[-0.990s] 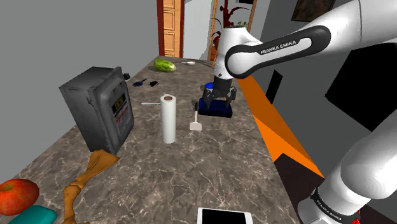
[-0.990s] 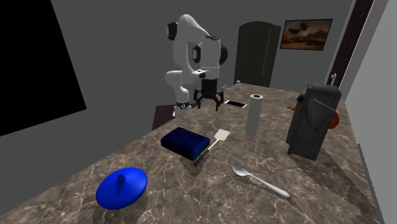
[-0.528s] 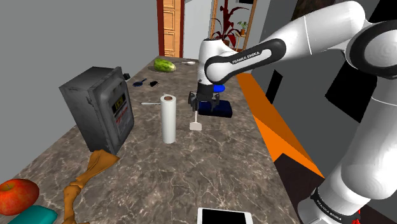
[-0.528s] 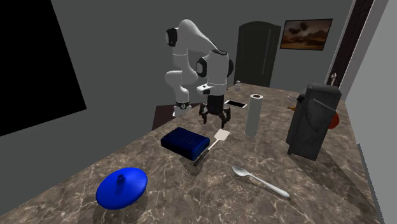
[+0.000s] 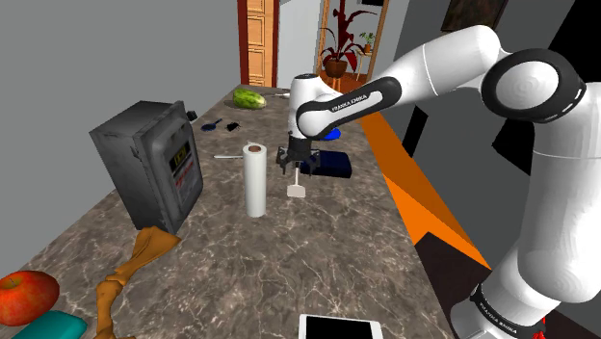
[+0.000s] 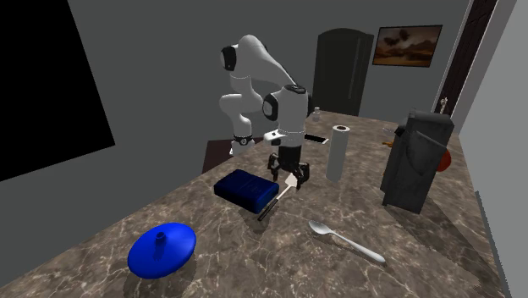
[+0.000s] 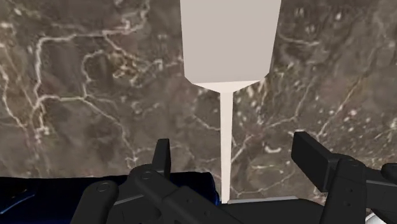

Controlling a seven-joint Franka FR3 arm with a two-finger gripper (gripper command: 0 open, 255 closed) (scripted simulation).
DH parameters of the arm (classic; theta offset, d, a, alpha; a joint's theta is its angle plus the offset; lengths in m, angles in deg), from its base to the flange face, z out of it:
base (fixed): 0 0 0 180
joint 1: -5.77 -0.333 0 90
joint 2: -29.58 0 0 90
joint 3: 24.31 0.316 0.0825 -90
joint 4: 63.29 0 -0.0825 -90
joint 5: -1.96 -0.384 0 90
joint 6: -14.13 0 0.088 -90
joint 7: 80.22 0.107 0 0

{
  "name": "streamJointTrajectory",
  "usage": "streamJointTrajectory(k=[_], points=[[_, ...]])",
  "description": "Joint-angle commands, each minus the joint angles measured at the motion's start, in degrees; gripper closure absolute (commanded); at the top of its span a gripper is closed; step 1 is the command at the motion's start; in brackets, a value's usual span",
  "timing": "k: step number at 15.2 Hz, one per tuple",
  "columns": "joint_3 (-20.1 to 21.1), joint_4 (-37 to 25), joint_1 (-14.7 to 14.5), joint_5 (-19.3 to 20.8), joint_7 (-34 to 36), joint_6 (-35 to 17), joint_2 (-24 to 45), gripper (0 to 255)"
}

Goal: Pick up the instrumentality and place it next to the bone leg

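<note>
A white spatula lies flat on the dark marble counter, its blade (image 5: 297, 191) beside a blue box (image 5: 330, 164). In the second exterior view its blade (image 6: 294, 179) runs into a dark handle (image 6: 267, 209). My gripper (image 5: 292, 160) hangs low over the spatula's thin neck, open. In the wrist view the blade (image 7: 230, 41) lies ahead of my gripper (image 7: 235, 159) and the neck (image 7: 226, 140) passes between the two fingers without touching them. The tan bone leg (image 5: 128, 273) lies far off at the counter's near corner, at the shoulder view's lower left.
A paper towel roll (image 5: 255, 180) stands close to the spatula. A dark grey metal box (image 5: 149, 164) sits behind the bone leg. A red fruit (image 5: 24, 296) and a tablet (image 5: 339, 328) lie near the front edge. A spoon (image 6: 347, 241) and blue disc (image 6: 161, 250) lie farther along.
The arm swung from above the blue box toward the shoulder view's left and came down over the spatula. The fingers stayed open and the spatula has not moved.
</note>
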Motion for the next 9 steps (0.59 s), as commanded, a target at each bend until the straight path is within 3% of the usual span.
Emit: streamJointTrajectory(k=[1,9], points=[[-0.18,0.41,-0.02,0.31,0.17,-1.24,0.84,0],[-0.31,0.72,-0.07,0.56,0.33,-2.19,1.49,0]])
